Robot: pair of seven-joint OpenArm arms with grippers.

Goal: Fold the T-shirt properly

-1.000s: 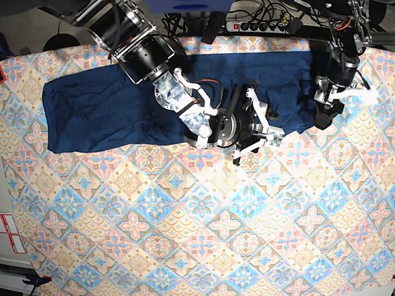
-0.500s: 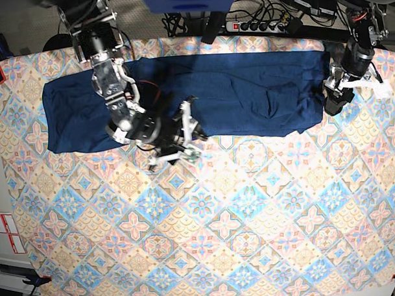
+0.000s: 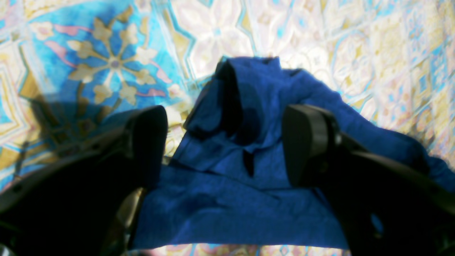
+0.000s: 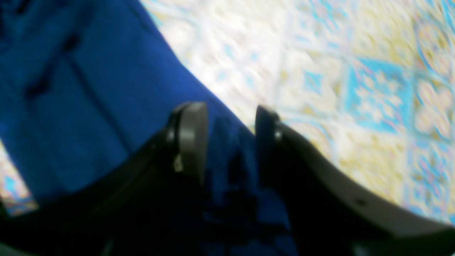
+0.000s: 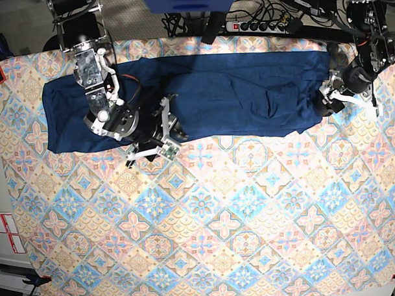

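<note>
- The T-shirt [image 5: 183,100] lies flat as 1 long dark-blue band across the upper part of the base view, on the patterned tablecloth [image 5: 206,219] that covers the tabletop.
- The right pincer [image 5: 150,142] sits at the lower edge of the T-shirt, left of the frame's centre in the base view, straddling the border between cloth and tablecloth.
- In the right wrist view the right pincer [image 4: 227,142] has its 2 fingers parted, with the T-shirt [image 4: 89,99] edge running diagonally between them; the picture is blurred, and I cannot tell whether the fingers touch the fabric.
- The left pincer [image 5: 332,101] is at the T-shirt's far right end, in the upper right of the base view.
- In the left wrist view the left pincer [image 3: 224,142] is spread wide, released, and a bunched, folded end of the T-shirt [image 3: 245,142] lies in the gap between the 2 fingers, touching neither pad.
- Beyond that end, the tablecloth [image 3: 320,39] fills the top of the left wrist view.
</note>
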